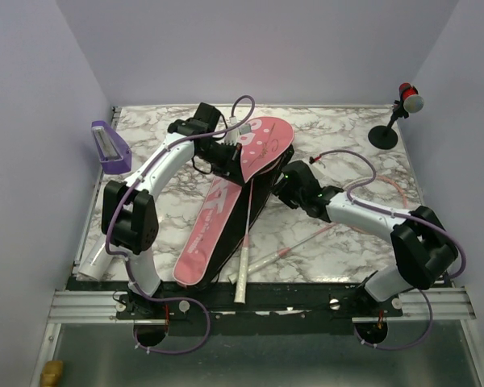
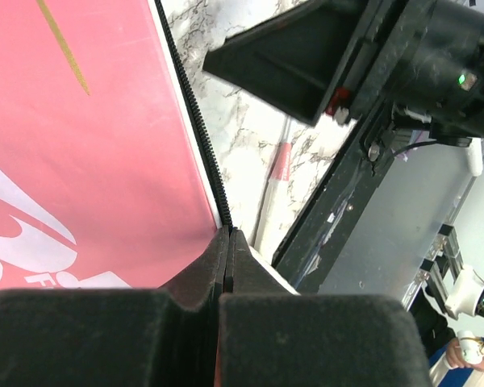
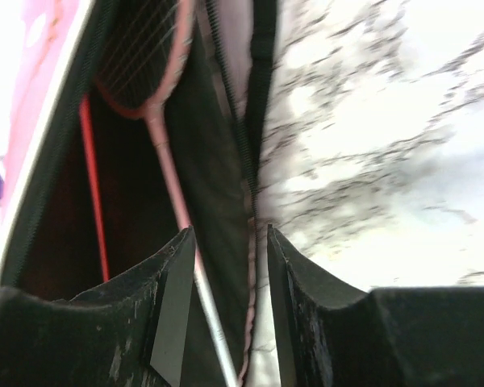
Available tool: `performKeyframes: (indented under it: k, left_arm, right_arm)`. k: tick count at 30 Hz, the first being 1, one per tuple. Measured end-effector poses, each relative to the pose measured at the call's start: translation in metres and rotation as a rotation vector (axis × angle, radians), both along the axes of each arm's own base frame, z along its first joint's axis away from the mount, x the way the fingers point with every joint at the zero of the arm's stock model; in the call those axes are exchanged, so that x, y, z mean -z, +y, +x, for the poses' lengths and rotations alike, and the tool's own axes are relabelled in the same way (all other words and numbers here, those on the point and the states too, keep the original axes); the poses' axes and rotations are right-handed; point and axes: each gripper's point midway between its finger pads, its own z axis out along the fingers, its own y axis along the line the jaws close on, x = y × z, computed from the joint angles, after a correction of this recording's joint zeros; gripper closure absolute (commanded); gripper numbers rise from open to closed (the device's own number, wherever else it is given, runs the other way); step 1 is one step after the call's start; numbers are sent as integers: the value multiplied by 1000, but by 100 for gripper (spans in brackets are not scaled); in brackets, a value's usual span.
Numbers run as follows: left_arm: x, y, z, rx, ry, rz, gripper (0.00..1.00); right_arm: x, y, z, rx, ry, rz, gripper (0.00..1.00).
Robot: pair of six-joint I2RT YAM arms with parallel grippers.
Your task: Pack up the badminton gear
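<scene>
The pink-and-black racket bag (image 1: pixel 206 226) lies diagonally mid-table with its top flap raised. My left gripper (image 1: pixel 230 157) is shut on the flap's zipper edge (image 2: pixel 202 145) and holds it up; the jaws (image 2: pixel 228 235) are pressed together. One pink racket (image 3: pixel 157 121) lies inside the bag, its white handle (image 1: pixel 241 284) sticking out at the near end. My right gripper (image 1: pixel 281 181) is open, its fingers either side of the bag's lower zipper edge (image 3: pixel 246 161). The second racket (image 1: pixel 294 244) lies on the table right of the bag. The white tube (image 1: pixel 93 262) lies at the near left. No shuttlecock shows.
A purple box (image 1: pixel 109 145) stands at the far left by the wall. A red-and-grey microphone on a black stand (image 1: pixel 395 121) is at the far right corner. The black front rail (image 1: pixel 306 294) runs along the table's near edge.
</scene>
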Motion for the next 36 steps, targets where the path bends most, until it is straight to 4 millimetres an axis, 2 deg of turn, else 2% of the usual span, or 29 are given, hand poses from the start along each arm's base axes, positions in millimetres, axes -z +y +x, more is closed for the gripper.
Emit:
performKeyframes:
  k: [3, 6, 10, 15, 19, 23, 28, 30, 34, 36]
  left_arm:
    - [-1, 0, 1, -2, -3, -1, 100]
    - [-3, 1, 2, -4, -7, -3, 100]
    - [-6, 0, 4, -4, -15, -7, 100]
    - [-7, 0, 3, -5, -13, -6, 100]
    - [-8, 1, 3, -6, -11, -5, 100]
    - [-8, 1, 3, -6, -11, -5, 100]
    - [-8, 1, 3, -7, -11, -5, 100]
    - [-8, 1, 3, -7, -11, -5, 100]
    - [-5, 4, 3, -12, -13, 4, 70]
    - [-1, 8, 4, -21, -28, 18, 58]
  right_arm:
    - [13, -21, 2, 36, 16, -12, 49]
    - [26, -29, 8, 35, 27, -7, 47]
    - [37, -14, 17, -27, 8, 51, 46]
    - [36, 13, 29, -99, -44, 145, 48]
    - [50, 21, 33, -118, -30, 162, 53]
    - [65, 23, 30, -122, 3, 168, 64]
    - [63, 27, 29, -133, -15, 201, 93]
    - [60, 30, 28, -150, -22, 216, 99]
    - [48, 33, 25, -187, -36, 215, 99]
    - [31, 34, 25, -205, -44, 202, 99]
